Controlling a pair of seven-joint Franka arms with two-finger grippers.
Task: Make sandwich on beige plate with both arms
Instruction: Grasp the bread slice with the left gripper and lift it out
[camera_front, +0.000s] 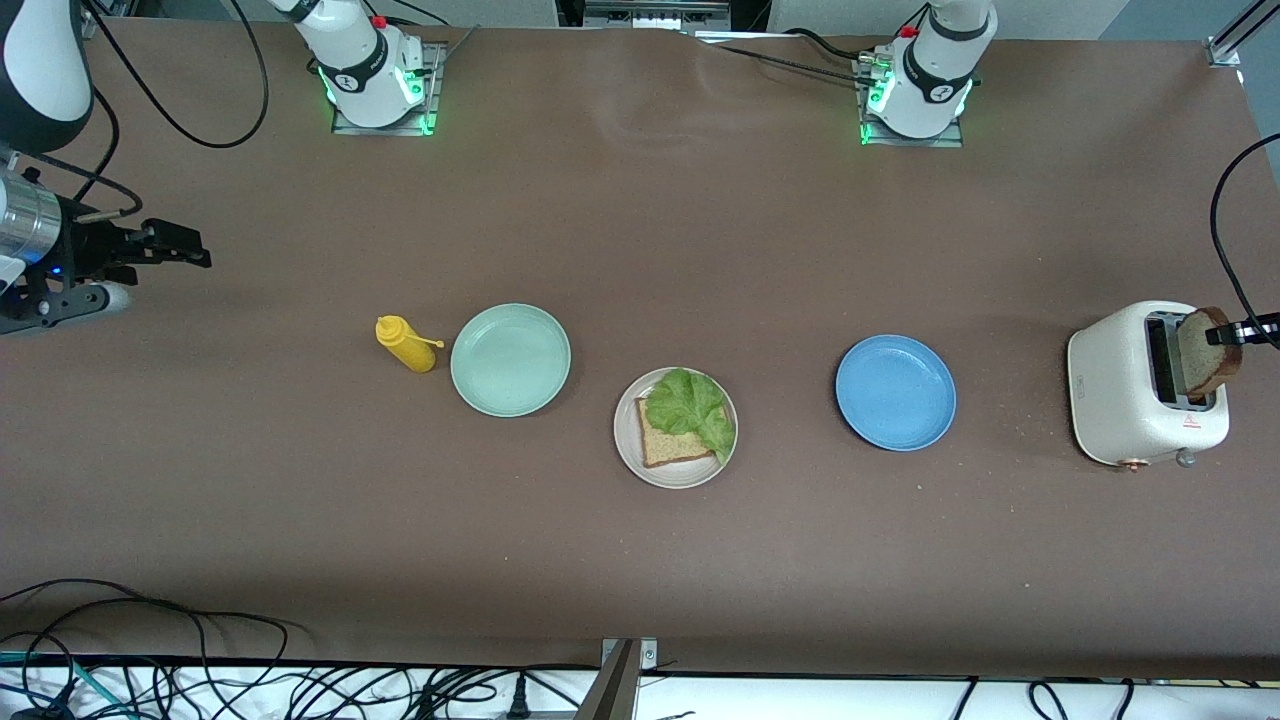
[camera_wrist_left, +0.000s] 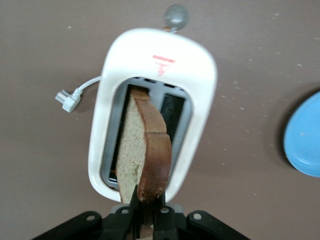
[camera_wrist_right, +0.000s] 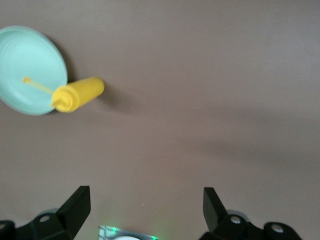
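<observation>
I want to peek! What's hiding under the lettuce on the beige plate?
A bread slice lies under the lettuce on the beige plate. The leaf covers part of it.

Table (camera_front: 640, 560): 3 plates (camera_front: 510, 359), bottle (camera_front: 405, 343), toaster (camera_front: 1135, 385)

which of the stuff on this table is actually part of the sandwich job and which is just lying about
Part of the job:
- beige plate
- bread slice on it
- lettuce leaf on that slice
- second bread slice, gripped by the left gripper at the toaster

Lying about:
- mint-green plate
- blue plate
- yellow squeeze bottle

Right gripper waits, open.
</observation>
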